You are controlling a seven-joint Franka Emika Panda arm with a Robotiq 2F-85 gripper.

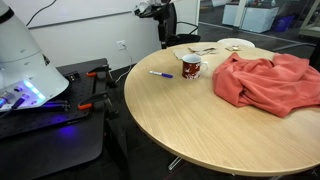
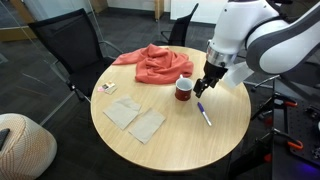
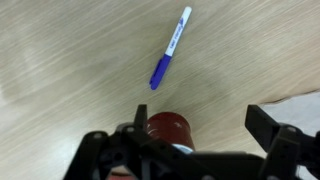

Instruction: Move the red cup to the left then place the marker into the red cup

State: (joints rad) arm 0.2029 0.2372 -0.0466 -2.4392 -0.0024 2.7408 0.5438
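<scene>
Ceramic-looking red cup (image 3: 168, 128) just below your spread-wide gripper (image 2: 207, 86) seems rigid, slick, breakable, so pinch its rim wall, skip the handle.

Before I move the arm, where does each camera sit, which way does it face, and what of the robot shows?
Exterior view: beside the robot's white body, looking across the table at the red cup, marker and cloth.
Exterior view: raised, across the table, facing the robot; arm and gripper hang by the red cup.
Wrist view: looks down; the open gripper fills the bottom edge, red cup beneath, marker beyond.
Shared: all show red cup and marker.
</scene>
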